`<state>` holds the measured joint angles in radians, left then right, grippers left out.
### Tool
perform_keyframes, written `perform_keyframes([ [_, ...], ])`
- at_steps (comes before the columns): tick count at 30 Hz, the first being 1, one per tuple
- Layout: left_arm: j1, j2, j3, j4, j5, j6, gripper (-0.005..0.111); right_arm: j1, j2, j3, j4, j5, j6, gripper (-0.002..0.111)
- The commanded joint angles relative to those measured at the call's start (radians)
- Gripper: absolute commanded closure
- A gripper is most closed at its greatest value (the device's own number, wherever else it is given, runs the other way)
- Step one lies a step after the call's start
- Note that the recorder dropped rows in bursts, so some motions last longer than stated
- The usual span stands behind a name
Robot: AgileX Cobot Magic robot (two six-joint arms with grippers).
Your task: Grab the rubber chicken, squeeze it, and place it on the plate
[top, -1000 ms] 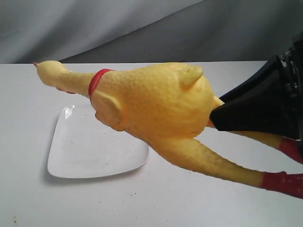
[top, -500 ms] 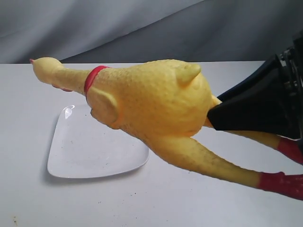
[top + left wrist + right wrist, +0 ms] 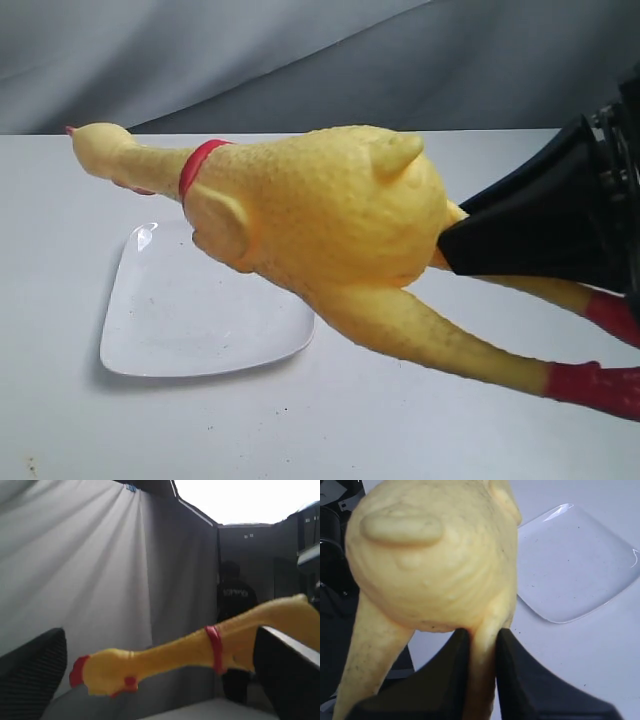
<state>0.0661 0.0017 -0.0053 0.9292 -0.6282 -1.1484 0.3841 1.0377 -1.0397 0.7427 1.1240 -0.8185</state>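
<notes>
One rubber chicken [image 3: 320, 215] edged leftward near one plate [image 3: 190, 320]; right gripper [image 3: 482, 636] pinches it, left gripper [image 3: 160, 642] gapes.

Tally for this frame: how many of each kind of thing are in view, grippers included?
rubber chicken: 1
plate: 1
grippers: 2, the left gripper and the right gripper
Total: 4

White table [image 3: 300, 430], creased grey backdrop cloth [image 3: 250, 60], dark-clothed figure [image 3: 235, 597] in the dim background
</notes>
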Motion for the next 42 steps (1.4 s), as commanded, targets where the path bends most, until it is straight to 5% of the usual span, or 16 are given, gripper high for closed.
perform_keyframes([
  [1,0.005,-0.002,-0.059,0.235,-0.03,-0.107,0.004,0.004,0.026,-0.004,0.043,-0.014,0.074,0.108],
  [5,0.005,0.046,-0.191,0.405,-0.106,-0.15,0.004,0.004,0.087,-0.004,0.054,-0.01,0.114,0.108],
  [7,-0.007,0.147,-0.311,0.676,-0.113,-0.188,0.004,0.004,0.123,-0.004,0.115,-0.006,0.079,0.108],
  [12,-0.129,0.428,-0.423,0.805,-0.119,-0.122,0.004,0.004,0.142,-0.004,0.222,-0.006,0.007,0.108],
  [21,-0.465,0.794,-0.527,0.815,0.13,0.268,0.004,0.004,0.142,-0.004,0.219,0.017,0.011,0.108],
  [29,-0.576,0.849,-0.549,0.785,0.225,0.39,0.008,0.004,0.142,-0.004,0.216,0.035,0.011,0.108],
  [32,-0.577,0.849,-0.559,0.725,0.214,0.399,0.028,0.004,0.142,-0.004,0.199,0.033,0.011,0.108],
  [38,-0.577,0.849,-0.572,0.701,0.121,0.393,0.108,0.004,0.142,-0.004,0.159,0.02,0.031,0.108],
  [42,-0.577,0.849,-0.572,0.713,0.139,0.386,0.106,0.004,0.142,-0.004,0.158,0.012,0.034,0.108],
])
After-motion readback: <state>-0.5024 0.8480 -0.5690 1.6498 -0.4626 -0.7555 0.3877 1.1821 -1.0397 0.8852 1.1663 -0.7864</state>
